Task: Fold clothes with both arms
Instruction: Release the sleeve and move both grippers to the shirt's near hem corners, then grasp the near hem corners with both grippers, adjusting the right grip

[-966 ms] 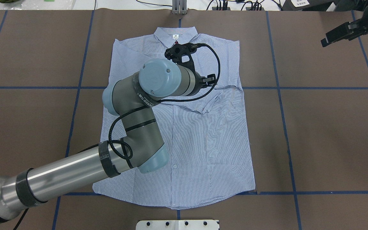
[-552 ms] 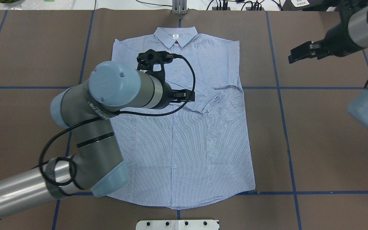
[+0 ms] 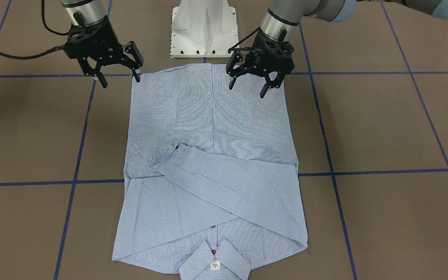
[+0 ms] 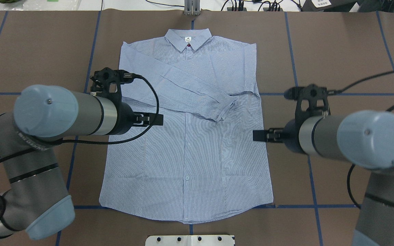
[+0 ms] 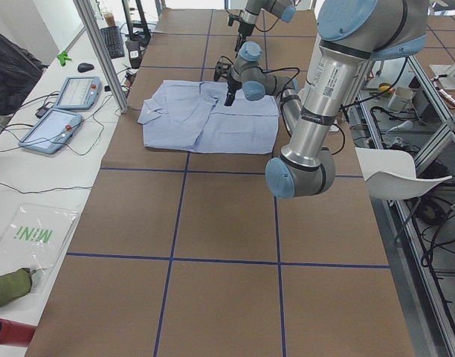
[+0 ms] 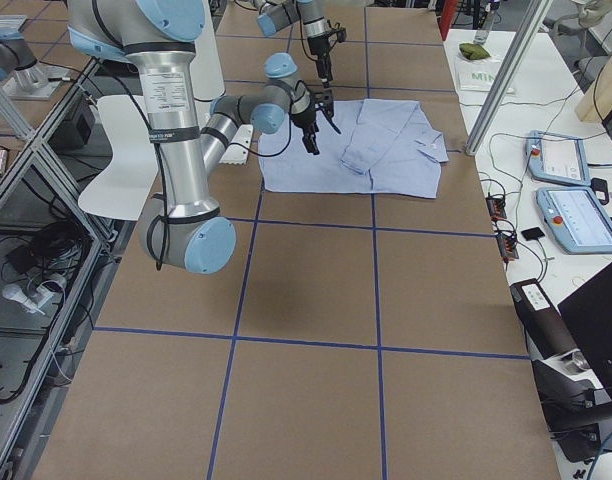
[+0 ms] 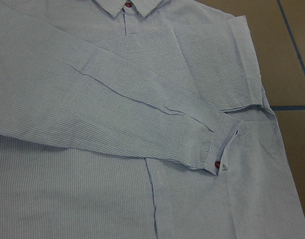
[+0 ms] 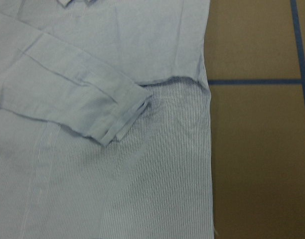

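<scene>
Hovering above the shirt, left gripper and right gripper both gape empty; you lower them evenly, pinch both hem corners together.

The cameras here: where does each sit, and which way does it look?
Front-facing: across the table, facing the base; left gripper, right gripper.
Overhead: above the robot's base, down on the shirt; both arms.
Exterior left: table's end; left arm near.
Exterior right: opposite end; right arm near.
Left wrist: down at shirt; no body.
Right wrist: likewise.
Both share the cuff.
</scene>
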Available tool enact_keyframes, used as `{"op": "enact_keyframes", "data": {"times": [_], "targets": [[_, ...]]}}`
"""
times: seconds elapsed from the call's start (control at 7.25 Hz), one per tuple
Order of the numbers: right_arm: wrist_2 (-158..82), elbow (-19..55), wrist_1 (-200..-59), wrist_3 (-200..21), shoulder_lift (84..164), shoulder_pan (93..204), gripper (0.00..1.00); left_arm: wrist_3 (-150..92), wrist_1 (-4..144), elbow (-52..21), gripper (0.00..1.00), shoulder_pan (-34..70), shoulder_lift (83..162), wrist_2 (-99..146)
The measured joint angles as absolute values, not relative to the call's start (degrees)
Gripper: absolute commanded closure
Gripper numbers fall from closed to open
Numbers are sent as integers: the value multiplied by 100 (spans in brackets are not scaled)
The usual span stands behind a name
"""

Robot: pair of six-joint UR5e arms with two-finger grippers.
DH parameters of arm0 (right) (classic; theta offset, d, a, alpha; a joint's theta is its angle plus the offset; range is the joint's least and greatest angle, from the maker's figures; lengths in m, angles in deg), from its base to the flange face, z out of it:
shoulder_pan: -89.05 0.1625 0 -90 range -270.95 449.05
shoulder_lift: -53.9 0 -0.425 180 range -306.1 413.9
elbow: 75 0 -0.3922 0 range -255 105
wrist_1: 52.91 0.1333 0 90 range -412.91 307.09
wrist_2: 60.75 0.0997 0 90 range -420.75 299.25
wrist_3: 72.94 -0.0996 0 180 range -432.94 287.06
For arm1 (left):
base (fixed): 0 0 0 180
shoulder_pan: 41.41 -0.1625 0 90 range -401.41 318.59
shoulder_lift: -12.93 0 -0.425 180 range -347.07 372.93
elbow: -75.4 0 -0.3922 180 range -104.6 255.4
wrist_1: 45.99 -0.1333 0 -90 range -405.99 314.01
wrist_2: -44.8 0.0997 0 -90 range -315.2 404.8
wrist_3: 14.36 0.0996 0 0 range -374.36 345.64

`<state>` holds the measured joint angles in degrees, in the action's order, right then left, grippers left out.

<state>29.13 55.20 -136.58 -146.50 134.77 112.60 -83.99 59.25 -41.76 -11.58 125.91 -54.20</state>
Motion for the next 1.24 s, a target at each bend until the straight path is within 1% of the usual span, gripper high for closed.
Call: {"op": "enact_keyframes", "data": {"times": [0.28, 0.55, 0.83, 0.97, 1.24], "targets": [[1784, 5828, -13671, -15455, 13987, 10056, 0, -8643, 6032, -4751, 0, -1506, 11609, -5238], [1434, 5879, -13675, -15659, 14102, 9687, 0, -9388, 6134, -4957, 0, -2360, 10945, -4589], [1384, 5884, -13675, -15685, 14108, 9640, 0, -9923, 6146, -4877, 0, -2964, 10665, -4212], [1380, 5885, -13676, -15687, 14109, 9634, 0, -10029, 6141, -4785, 4, -3094, 10626, -4134], [1376, 5885, -13675, -15688, 14109, 9617, 0, -10090, 6141, -4572, 16, -3166, 10612, -4091]]}}
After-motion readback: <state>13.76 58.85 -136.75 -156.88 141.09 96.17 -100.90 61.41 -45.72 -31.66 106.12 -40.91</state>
